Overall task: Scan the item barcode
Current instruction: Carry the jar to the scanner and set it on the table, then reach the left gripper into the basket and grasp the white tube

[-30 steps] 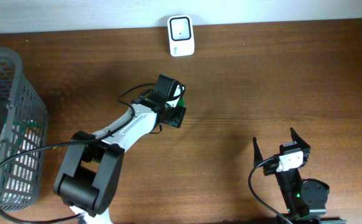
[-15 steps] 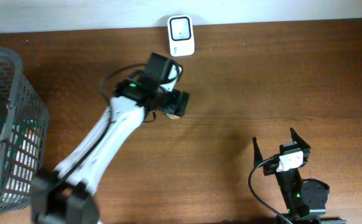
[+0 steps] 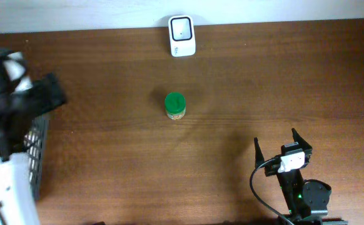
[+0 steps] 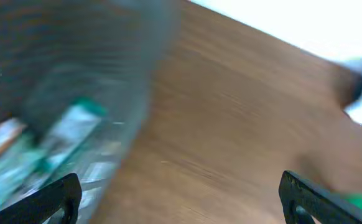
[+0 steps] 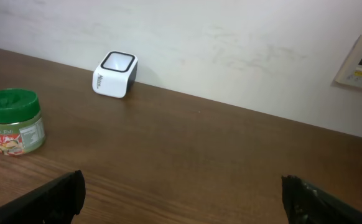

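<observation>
Jar (image 3: 175, 105) with a green lid stands upright on the brown table (image 3: 282, 75), alone and touched by nothing, a little left of the middle and nearer the far edge than the near one. Beyond it, apart from it, the white scanner (image 3: 182, 35) sits at the far edge by the wall, its dark window facing up. The left gripper (image 4: 180, 196) is over the table's left edge above the grey mesh basket (image 3: 37, 147); its wrist view is blurred, but the two fingers stand wide apart with nothing between them, and blurred packets show in the basket below. The right gripper (image 3: 275, 139) is near the near edge towards the right corner, well apart from the jar, its fingers also spread wide and empty. From the right wrist view the jar's label shows a printed panel, too small to read.
</observation>
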Tool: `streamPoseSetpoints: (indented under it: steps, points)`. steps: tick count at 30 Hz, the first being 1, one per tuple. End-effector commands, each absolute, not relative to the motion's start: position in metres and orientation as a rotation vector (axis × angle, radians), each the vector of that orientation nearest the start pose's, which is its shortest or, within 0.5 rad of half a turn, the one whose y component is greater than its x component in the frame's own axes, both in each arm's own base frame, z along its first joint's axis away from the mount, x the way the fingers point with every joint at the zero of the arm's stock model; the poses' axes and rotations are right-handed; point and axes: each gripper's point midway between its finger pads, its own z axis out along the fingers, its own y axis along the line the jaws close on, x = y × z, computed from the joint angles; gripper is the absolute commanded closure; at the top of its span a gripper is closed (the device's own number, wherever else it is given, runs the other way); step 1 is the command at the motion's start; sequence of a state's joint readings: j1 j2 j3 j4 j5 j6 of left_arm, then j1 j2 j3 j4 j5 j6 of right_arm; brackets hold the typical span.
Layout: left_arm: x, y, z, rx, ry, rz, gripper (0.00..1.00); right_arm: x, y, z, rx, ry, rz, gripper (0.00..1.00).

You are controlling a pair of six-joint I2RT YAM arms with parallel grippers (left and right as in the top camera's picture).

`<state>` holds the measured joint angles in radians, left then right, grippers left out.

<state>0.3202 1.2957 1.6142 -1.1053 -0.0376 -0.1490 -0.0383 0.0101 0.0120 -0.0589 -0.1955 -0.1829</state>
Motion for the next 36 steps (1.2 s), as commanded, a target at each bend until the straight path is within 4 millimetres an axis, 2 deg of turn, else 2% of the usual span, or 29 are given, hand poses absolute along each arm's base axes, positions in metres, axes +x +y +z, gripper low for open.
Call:
streamPoseSetpoints:
  steps: [1, 6, 11, 15, 18, 20, 25, 29, 33, 36]
  points:
    - [0.29, 0.166, 0.333, -0.797, 2.211, 0.187, 0.01, 0.244, 0.025, 0.16, -0.262, 1.61, -0.004, 0.02]
    - [0.274, 0.215, 0.312, -1.004, 2.192, 0.182, 0.01, 0.244, 0.025, 0.16, -0.263, 1.61, -0.004, 0.02]
    - [0.256, 0.244, 0.274, -1.174, 2.265, 0.127, 0.01, 0.244, 0.025, 0.16, -0.262, 1.61, -0.004, 0.01]
    - [0.254, 0.248, 0.25, -1.075, 2.416, 0.139, 0.0, 0.244, 0.025, 0.16, -0.262, 1.61, -0.004, 0.02]
    - [0.261, 0.243, 0.231, -0.886, 2.553, 0.09, 0.01, 0.244, 0.025, 0.16, -0.262, 1.61, -0.004, 0.02]
    - [0.261, 0.243, 0.218, -0.85, 2.613, 0.07, 0.01, 0.244, 0.025, 0.16, -0.262, 1.61, -0.004, 0.02]
    - [0.267, 0.241, 0.184, -0.751, 2.734, -0.034, 0.1, 0.244, 0.025, 0.16, -0.263, 1.61, -0.004, 0.02]
    - [0.27, 0.245, 0.175, -0.748, 2.752, -0.045, 0.12, 0.244, 0.025, 0.16, -0.262, 1.61, -0.004, 0.02]
    - [0.273, 0.25, 0.178, -0.721, 2.736, -0.014, 0.11, 0.244, 0.025, 0.16, -0.262, 1.61, -0.004, 0.02]
    - [0.268, 0.258, 0.174, -0.663, 2.775, 0.048, 0.08, 0.244, 0.025, 0.16, -0.263, 1.61, -0.004, 0.02]
